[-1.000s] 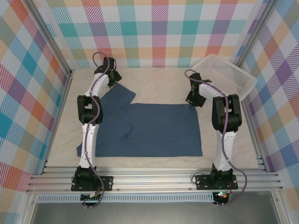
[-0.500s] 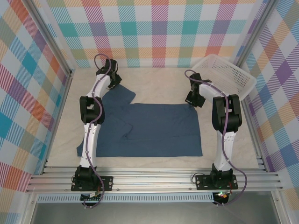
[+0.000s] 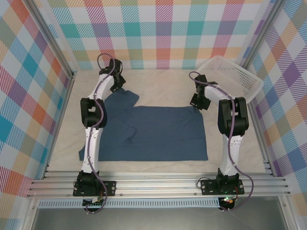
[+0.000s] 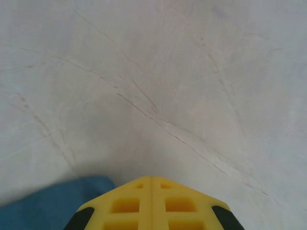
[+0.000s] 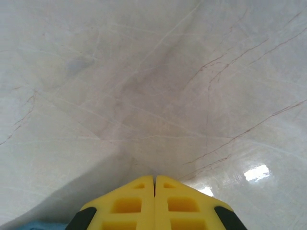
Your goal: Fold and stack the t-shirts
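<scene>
Both were closed tight: my left end effector (image 4: 152, 178) at the far sleeve of the t-shirt (image 3: 158, 132), my right end effector (image 5: 154, 177) at its far right corner; whether either pinched cloth, I couldn't tell. It lay flat on the pale veined table (image 3: 163, 88), plaid walls (image 3: 158, 33) beyond it.

The top view is evenly bright under soft overhead light and sharp across the pale surface (image 3: 163, 86), with only faint shadows beside the arms and the frame rails splaying toward the corners. In the right wrist view a white glare patch (image 5: 254, 172) sits on the glossy surface, and a broad soft shadow spreads to the left of the yellow right end effector (image 5: 154, 177). The left wrist view is flat and cool grey, with the t-shirt (image 4: 48, 206) edge blurred beside the left end effector (image 4: 151, 178).
</scene>
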`<act>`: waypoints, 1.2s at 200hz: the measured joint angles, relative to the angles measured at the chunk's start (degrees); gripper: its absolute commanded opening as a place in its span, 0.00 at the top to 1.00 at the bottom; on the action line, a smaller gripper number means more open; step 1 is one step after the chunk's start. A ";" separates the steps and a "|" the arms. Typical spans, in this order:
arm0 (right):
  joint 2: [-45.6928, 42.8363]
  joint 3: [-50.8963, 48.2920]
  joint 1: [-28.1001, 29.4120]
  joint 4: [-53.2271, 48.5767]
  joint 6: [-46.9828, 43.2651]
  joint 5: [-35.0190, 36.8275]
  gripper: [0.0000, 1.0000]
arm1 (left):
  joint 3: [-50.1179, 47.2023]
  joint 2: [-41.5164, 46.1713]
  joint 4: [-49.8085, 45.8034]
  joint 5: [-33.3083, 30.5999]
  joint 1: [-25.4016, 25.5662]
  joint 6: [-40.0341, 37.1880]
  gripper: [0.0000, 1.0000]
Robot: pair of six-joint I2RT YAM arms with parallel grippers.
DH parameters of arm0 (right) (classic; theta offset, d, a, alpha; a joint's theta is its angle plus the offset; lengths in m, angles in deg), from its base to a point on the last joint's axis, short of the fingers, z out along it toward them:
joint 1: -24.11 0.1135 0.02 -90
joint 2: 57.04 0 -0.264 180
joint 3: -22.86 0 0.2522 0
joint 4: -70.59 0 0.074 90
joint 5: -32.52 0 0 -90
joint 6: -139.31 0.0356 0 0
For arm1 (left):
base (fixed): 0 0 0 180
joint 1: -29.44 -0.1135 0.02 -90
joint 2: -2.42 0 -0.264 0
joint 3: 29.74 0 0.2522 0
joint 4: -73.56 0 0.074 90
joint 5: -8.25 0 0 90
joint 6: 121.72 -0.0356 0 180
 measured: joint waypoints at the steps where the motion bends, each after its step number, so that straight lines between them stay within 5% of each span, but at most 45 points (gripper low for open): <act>1: -0.04 0.00 0.00 0.00 -0.04 -0.04 1.00 | -0.09 0.15 -0.02 -0.02 0.00 0.00 1.00; 58: -3.13 0.00 0.00 -0.20 -2.05 -1.36 1.00 | -11.76 16.98 -1.14 0.52 -0.37 -0.02 1.00; 116: -8.31 -3.41 0.00 -1.79 -3.54 -1.55 1.00 | -37.40 36.81 -2.03 2.58 -1.77 -0.07 1.00; 197: -20.35 -18.95 0.00 -3.50 -3.32 -0.59 1.00 | -65.85 70.71 -8.13 2.62 -3.13 1.66 1.00; 240: -24.57 -24.52 0.00 -4.11 -3.08 -0.72 1.00 | -73.37 80.65 -13.03 1.77 -3.61 4.15 1.00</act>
